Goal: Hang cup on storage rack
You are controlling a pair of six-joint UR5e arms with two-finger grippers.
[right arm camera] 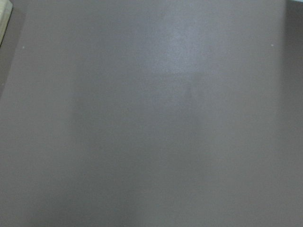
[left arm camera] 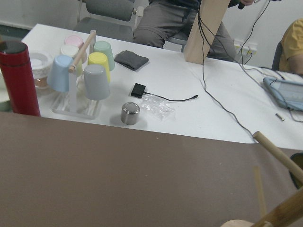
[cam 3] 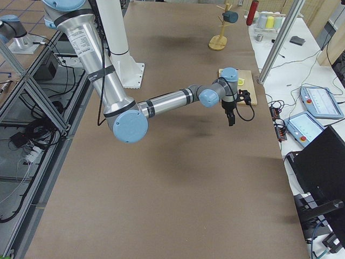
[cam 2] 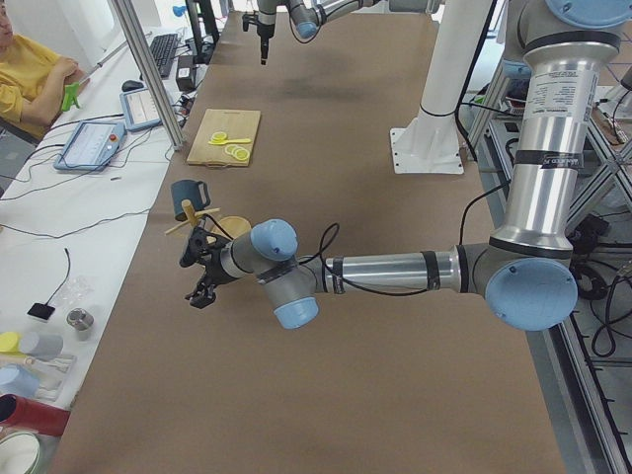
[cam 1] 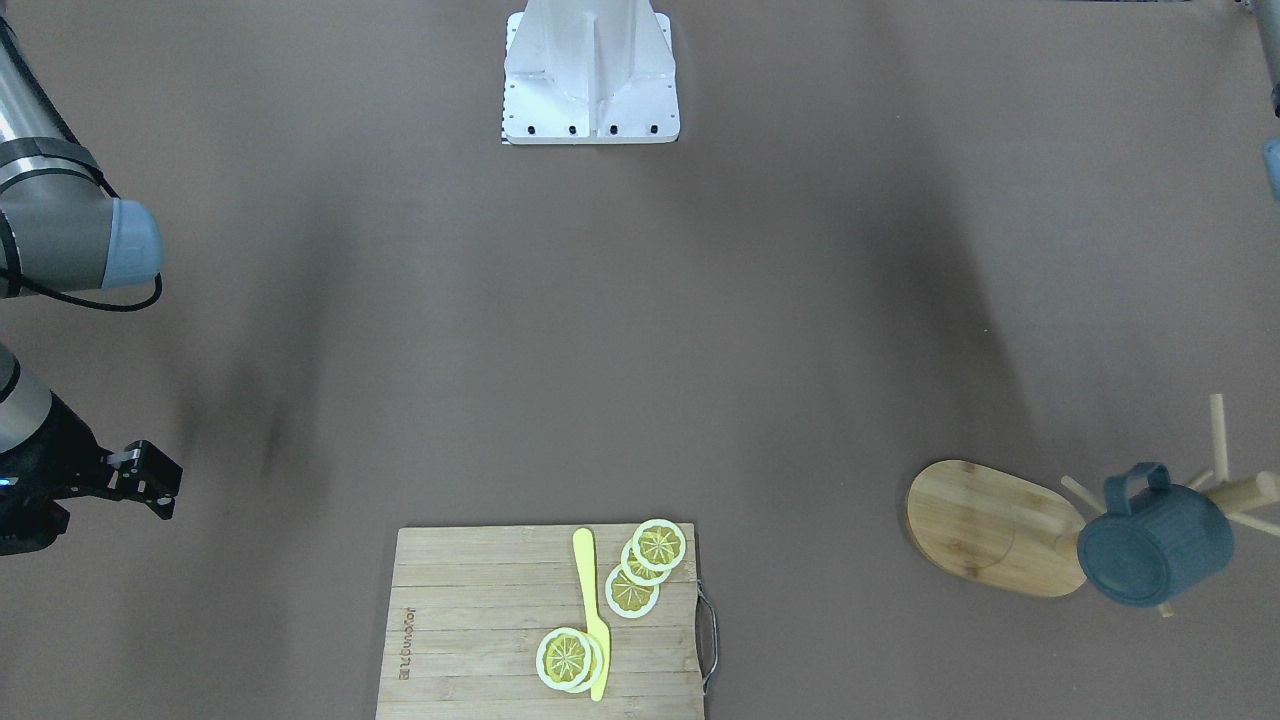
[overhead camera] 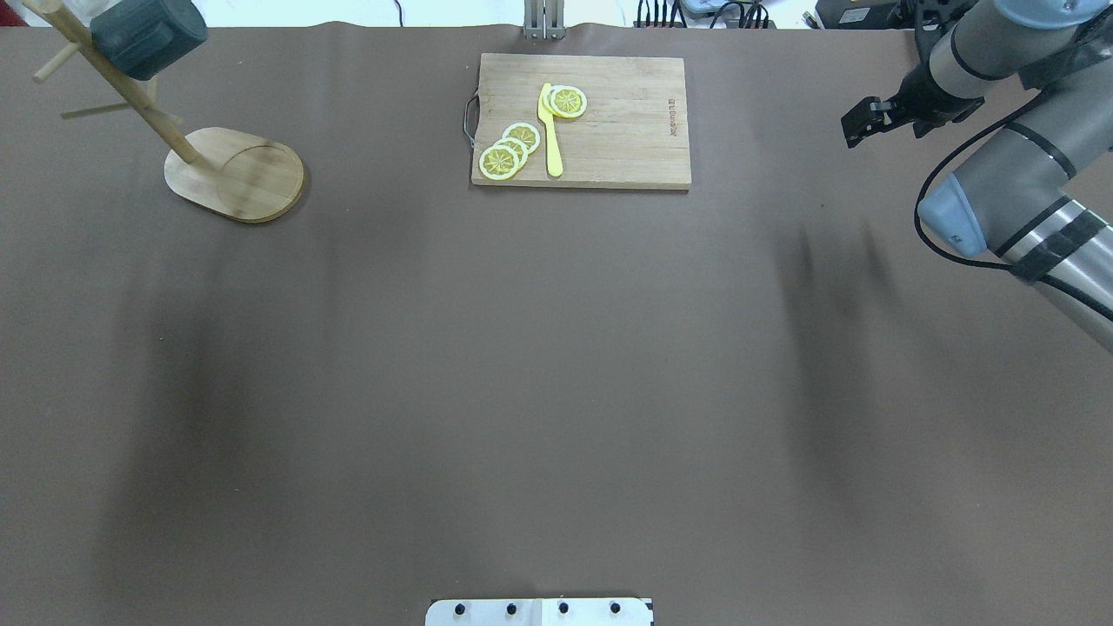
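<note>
The dark teal-blue cup hangs by its handle on a peg of the bamboo storage rack, clear of the table. It also shows in the overhead view, with the rack's oval base below it. My left gripper shows only in the exterior left view, a little way off the rack and apart from the cup; it is wide open. The left wrist view shows rack pegs and the side table with its things. My right gripper hangs open and empty above the far right of the table, also in the front view.
A wooden cutting board with lemon slices and a yellow knife lies at the table's far middle. The robot's white base stands at the near edge. A side table beyond the rack holds a red bottle and pastel cups.
</note>
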